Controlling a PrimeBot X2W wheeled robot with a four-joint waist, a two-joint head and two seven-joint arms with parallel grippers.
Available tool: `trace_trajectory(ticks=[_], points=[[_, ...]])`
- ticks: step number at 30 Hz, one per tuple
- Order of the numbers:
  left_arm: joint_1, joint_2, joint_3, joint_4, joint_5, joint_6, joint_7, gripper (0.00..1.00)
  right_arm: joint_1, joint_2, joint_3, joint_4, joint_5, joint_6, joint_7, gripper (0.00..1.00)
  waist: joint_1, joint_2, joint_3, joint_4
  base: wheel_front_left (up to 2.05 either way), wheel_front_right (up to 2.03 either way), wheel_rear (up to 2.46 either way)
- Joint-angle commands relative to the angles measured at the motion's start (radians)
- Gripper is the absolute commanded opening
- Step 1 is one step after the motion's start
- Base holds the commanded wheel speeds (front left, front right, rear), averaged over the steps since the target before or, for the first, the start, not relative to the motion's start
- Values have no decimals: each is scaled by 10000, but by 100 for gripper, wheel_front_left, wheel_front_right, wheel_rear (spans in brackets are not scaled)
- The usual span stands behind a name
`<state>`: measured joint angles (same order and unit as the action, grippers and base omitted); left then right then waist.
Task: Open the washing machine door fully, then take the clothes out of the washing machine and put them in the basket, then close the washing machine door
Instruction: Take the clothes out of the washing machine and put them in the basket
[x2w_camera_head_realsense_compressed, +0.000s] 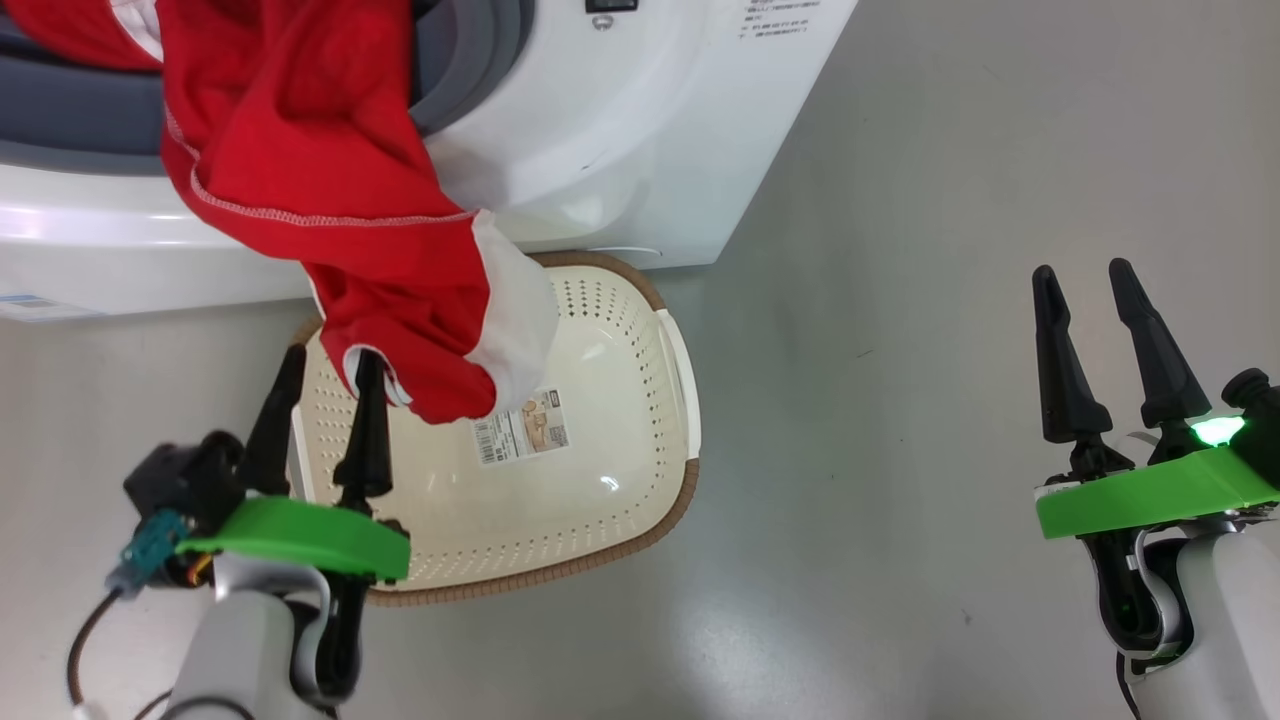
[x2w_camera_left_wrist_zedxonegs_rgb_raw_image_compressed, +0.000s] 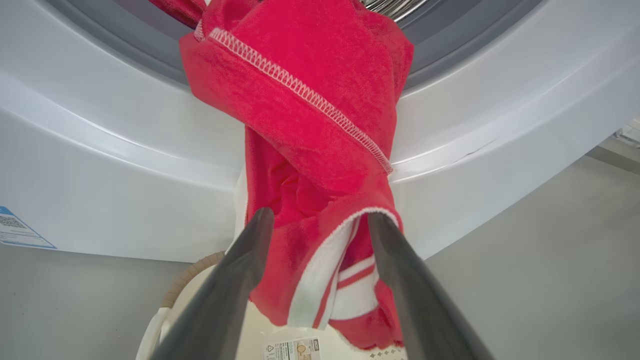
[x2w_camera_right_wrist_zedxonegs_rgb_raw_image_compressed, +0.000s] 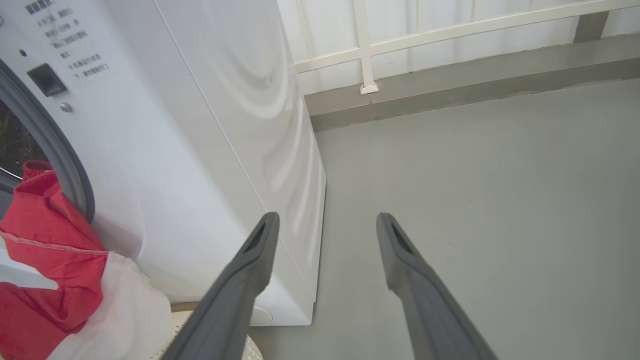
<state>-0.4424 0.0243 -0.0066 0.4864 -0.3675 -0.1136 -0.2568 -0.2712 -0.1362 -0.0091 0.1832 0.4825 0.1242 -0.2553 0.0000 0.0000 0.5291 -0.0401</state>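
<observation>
Red clothes (x2w_camera_head_realsense_compressed: 300, 130) with white trim hang out of the washing machine (x2w_camera_head_realsense_compressed: 620, 130) mouth, down over the cream basket (x2w_camera_head_realsense_compressed: 600, 400) on the floor in front of it. My left gripper (x2w_camera_head_realsense_compressed: 332, 355) is open over the basket's left side, one fingertip against the garment's lower hem. In the left wrist view the clothes (x2w_camera_left_wrist_zedxonegs_rgb_raw_image_compressed: 310, 125) dangle between and beyond the spread fingers of the left gripper (x2w_camera_left_wrist_zedxonegs_rgb_raw_image_compressed: 321, 216). My right gripper (x2w_camera_head_realsense_compressed: 1082, 270) is open above bare floor, far right of the basket. The right gripper (x2w_camera_right_wrist_zedxonegs_rgb_raw_image_compressed: 327, 217) points past the washing machine (x2w_camera_right_wrist_zedxonegs_rgb_raw_image_compressed: 200, 150) side. The washing machine door is out of view.
Grey floor (x2w_camera_head_realsense_compressed: 900, 300) spreads right of the machine. A white railing (x2w_camera_right_wrist_zedxonegs_rgb_raw_image_compressed: 365, 45) and a low ledge run along the far wall. A paper label (x2w_camera_head_realsense_compressed: 520, 428) lies on the basket's bottom. A blue sticker (x2w_camera_head_realsense_compressed: 30, 305) marks the machine's lower left corner.
</observation>
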Motion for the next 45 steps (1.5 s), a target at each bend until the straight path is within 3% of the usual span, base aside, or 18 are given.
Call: trace_trajectory(ticks=[1,12,20,27,36,45], points=[[530,260,290,-574,-73,68,-49,100,186,-140,199,-198,-95,65,-65,100,0,0,-37,26,0,0,0],[1917,260,78,-2429,186,605,-49,100,330,-213,211,-185,-94,65,-65,100,0,0,-236,94,0,0,0],[2178,260,-146,-2990,58,919,-49,100,370,-223,225,-172,-98,65,-65,100,0,0,-314,68,0,0,0],[2132,260,-114,-3030,85,925,-49,100,386,-208,228,-188,-96,65,-65,100,0,0,-296,31,0,0,0],[1574,260,-57,-3317,422,887,-49,100,377,-198,259,-199,-84,65,-65,100,0,0,-214,79,0,0,0],[-346,260,160,-2787,1231,739,-49,100,281,-176,327,-232,-86,65,-65,100,0,0,-6,101,0,0,0]])
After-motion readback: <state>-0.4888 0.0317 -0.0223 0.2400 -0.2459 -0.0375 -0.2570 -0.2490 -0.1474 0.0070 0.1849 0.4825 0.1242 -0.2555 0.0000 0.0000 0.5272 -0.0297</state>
